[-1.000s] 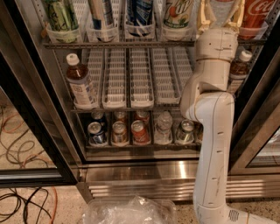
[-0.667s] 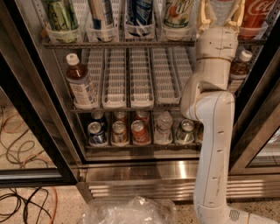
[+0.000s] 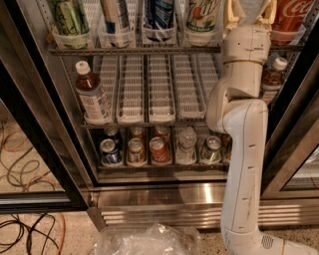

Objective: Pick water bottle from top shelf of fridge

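The fridge (image 3: 164, 196) stands open before me, with wire racks and a stainless base. The top shelf (image 3: 134, 50) crosses the top of the view with a grey rail and clear cups holding drinks. My gripper (image 3: 250, 16) reaches up at the right end of this shelf, between a green-labelled can (image 3: 203, 12) and a red Coca-Cola bottle (image 3: 294, 15). A pale clear shape, apparently the water bottle (image 3: 251, 5), sits right at the gripper and is cut off by the frame's top edge. My white arm (image 3: 244, 149) rises from the lower right.
Long white slotted trays (image 3: 159, 84) fill the middle rack, with brown tea bottles at the left (image 3: 92, 94) and right (image 3: 274, 74). Cans (image 3: 134, 149) and a small clear bottle (image 3: 187, 144) stand below. Cables (image 3: 25, 149) and crumpled plastic (image 3: 144, 240) lie on the floor.
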### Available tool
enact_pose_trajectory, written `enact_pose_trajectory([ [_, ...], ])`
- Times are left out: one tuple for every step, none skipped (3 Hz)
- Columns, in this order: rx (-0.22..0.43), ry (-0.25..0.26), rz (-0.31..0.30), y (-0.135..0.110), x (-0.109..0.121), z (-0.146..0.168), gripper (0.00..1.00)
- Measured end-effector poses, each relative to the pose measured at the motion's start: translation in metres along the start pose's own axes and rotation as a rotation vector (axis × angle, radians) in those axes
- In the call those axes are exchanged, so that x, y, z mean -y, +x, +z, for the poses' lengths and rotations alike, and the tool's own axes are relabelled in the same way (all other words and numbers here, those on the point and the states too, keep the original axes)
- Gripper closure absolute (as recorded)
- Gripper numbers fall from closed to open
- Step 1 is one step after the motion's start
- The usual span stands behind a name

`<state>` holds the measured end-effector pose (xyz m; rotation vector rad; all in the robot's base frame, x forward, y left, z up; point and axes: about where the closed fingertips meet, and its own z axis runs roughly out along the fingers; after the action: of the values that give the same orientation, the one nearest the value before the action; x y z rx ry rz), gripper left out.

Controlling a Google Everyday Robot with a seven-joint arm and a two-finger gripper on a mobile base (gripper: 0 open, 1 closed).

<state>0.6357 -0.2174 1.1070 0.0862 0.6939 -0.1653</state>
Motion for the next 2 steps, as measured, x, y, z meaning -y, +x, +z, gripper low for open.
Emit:
enact_pose_trajectory([
  [0.019,-0.004,0.009,-0.018,-0.002,0.009,1.0],
  [0.043,-0.003,0.023,-0.034,-0.004,0.018,1.0],
])
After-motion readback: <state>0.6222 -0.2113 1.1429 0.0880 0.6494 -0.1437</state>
